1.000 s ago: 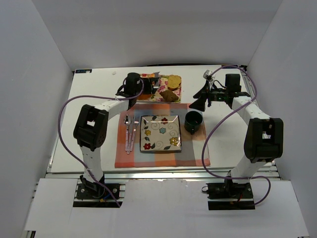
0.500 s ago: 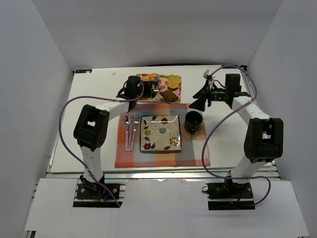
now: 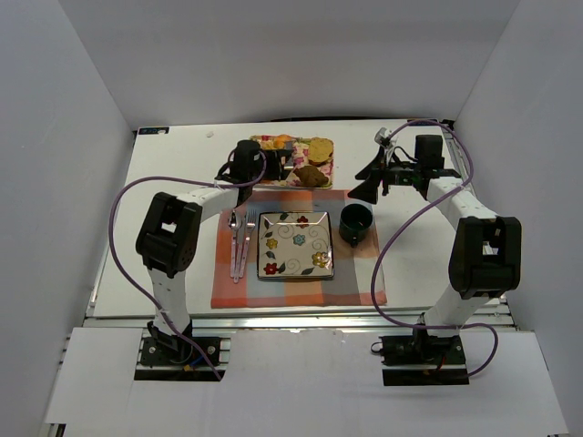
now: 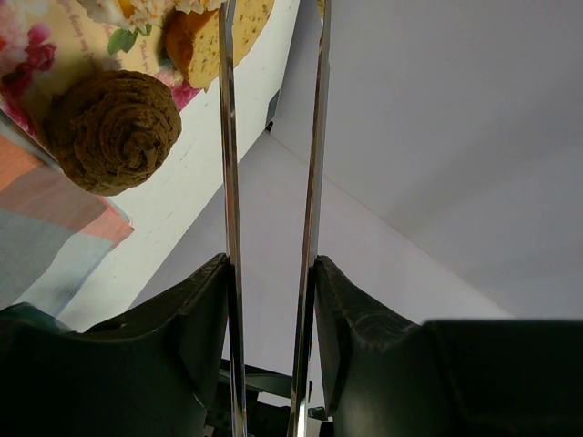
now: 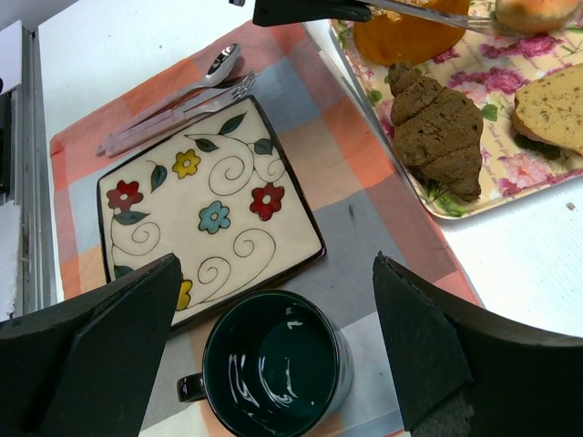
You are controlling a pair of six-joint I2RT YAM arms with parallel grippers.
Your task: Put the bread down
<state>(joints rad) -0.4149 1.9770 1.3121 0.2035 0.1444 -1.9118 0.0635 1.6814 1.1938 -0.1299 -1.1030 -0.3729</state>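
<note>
L gripper (image 4: pixel 271 14) is out over the floral tray (image 5: pixel 510 182) at the far side of the table. In the L wrist view we see its two thin metal fingers (image 4: pixel 228 182) running parallel w/ a narrow gap, and part of a speckled slice, white table and wall show between them. The tips run off the top edge. We can't tell if they are gripping anything.

The bread (image 5: pixel 401 41) is a smooth orange bun on the tray's near-left corner. In the R wrist view one L finger lies across its top, so the bun sits right at the fingers. We can't say if it is touched or pinched.

The dark brown muffin (image 4: pixel 114 132) lies off to the left of the L fingers, apart from them. A speckled slice (image 5: pixel 556 105) sits beyond the muffin on the same tray.

R gripper (image 5: pixel 273 264) hangs above the checked placemat (image 5: pixel 364 155) w/ both black fingers (image 5: pixel 100 337) spread wide and nothing between them. Below that gap we see the green mug (image 5: pixel 273 364), and the flowered square plate (image 5: pixel 209 209) is just ahead of it, bare. A spoon (image 5: pixel 219 62) and fork (image 5: pixel 182 109) lie beyond the plate, side by side.
</note>
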